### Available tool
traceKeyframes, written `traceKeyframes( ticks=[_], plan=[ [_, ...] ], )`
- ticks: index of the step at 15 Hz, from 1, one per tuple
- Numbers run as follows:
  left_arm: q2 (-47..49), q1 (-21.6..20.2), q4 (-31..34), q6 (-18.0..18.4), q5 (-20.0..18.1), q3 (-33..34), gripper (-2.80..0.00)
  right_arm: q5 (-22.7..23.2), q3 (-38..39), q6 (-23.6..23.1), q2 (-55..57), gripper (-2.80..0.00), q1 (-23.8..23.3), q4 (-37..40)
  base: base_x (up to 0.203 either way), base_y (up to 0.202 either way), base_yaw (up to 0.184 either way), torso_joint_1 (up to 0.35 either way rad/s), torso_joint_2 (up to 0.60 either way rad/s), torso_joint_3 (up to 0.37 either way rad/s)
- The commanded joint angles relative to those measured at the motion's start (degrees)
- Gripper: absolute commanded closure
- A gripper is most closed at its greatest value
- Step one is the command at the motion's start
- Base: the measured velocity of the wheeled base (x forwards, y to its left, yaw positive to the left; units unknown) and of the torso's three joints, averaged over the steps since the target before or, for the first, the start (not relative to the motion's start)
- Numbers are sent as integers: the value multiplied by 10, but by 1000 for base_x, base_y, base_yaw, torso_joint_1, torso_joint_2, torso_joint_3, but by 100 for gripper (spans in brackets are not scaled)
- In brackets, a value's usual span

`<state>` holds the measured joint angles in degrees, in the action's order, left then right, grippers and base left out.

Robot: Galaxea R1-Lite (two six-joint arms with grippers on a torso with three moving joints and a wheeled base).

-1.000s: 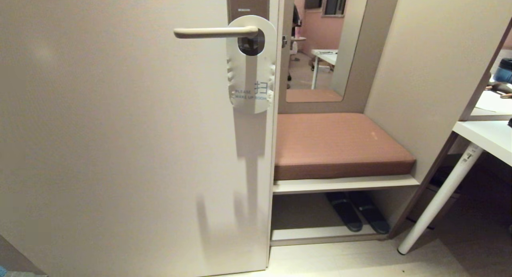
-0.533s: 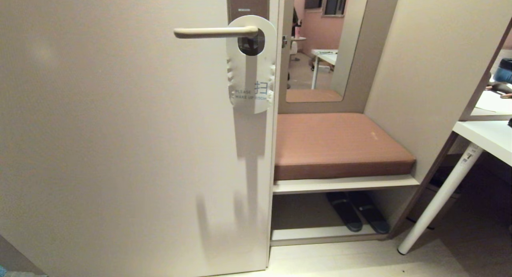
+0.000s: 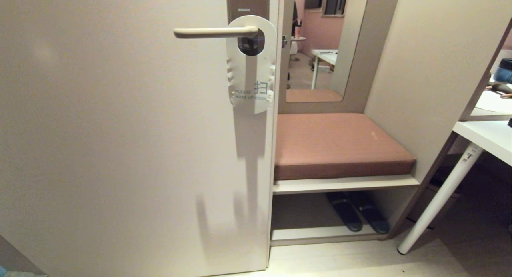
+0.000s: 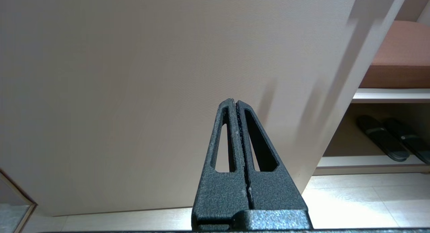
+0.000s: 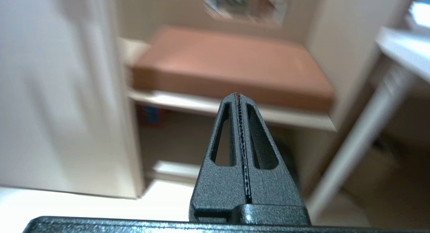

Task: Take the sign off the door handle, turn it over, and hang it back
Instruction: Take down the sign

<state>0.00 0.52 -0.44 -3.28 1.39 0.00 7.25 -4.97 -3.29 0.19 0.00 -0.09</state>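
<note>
Evidently light, thin and bendable, the sign [image 3: 251, 65] hangs on the door handle [image 3: 216, 32] at twelve o'clock, best pinched at its lower end, while the left gripper [image 4: 236, 103] and right gripper [image 5: 238, 95] sit pressed together, empty.

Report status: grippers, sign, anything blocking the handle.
Left gripper shut, empty, low by the door. Right gripper shut, empty, facing the bench. Sign on door handle, white face out. Nothing blocking.

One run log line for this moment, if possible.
stage: not started | white card sign: hanging on cream lever door handle | left claw: shut, empty | right claw: shut, empty
</note>
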Motion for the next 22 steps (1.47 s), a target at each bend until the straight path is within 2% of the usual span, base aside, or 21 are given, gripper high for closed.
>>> traceKeyframes(
  ticks=[1, 4, 7, 10, 13, 15, 16, 17, 19, 22],
  plan=[
    [0, 0, 0, -1, 0, 0, 0, 23, -34, -5, 16, 0, 0, 3, 0, 0, 0, 0, 0, 0],
    [0, 0, 0, -1, 0, 0, 0, 30, -111, -21, 106, 0, 0, 21, 0, 0, 0, 0, 0, 0],
    [0, 0, 0, -1, 0, 0, 0, 3, -218, -20, 249, 0, -2, 25, 0, 0, 0, 0, 0, 0],
    [0, 0, 0, -1, 0, 0, 0, -25, -341, -3, 391, 0, -2, 26, 0, 0, 0, 0, 0, 0],
    [0, 0, 0, -1, 0, 0, 0, -23, -443, 23, 534, 0, -3, 26, 0, 0, 0, 0, 0, 0],
    [0, 0, 0, -1, 0, 0, 0, 18, -516, 34, 630, 0, -3, 23, 0, 0, 0, 0, 0, 0],
    [0, 0, 0, -1, 0, 0, 0, 52, -561, 38, 677, 0, -4, 22, 0, 0, 0, 0, 0, 0],
    [0, 0, 0, -1, 0, 0, 0, 96, -594, 40, 715, 0, -4, 21, 0, 0, 0, 0, 0, 0],
    [0, 0, 0, -1, 0, 0, 0, 220, -660, 42, 783, 0, -5, 20, 0, 0, 0, 0, 0, 0],
    [0, 0, 0, -1, 0, 0, 0, 332, -725, 34, 866, 0, 3, 18, 0, 0, 0, 0, 0, 0]
  ],
)
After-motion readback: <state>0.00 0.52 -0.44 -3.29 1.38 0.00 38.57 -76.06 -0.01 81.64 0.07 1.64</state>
